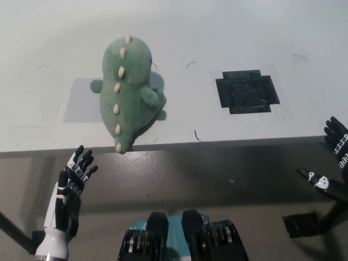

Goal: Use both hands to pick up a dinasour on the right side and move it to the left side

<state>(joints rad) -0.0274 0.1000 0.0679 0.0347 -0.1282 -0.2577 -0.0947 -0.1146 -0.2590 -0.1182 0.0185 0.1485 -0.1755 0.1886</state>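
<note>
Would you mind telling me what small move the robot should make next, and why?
Probably lower both hands to rest. The green dinosaur already sits by the grey patch on the table's left, and the left hand and right hand, both open, hang off the table edge.

bare table (261,32) right of dinosaur (126,89), black patch (247,91) flat, tail overhangs near edge

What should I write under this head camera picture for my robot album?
Green plush dinosaur sits on the white table, tail over the edge, while the open white left hand and black right hand wait below.
</note>
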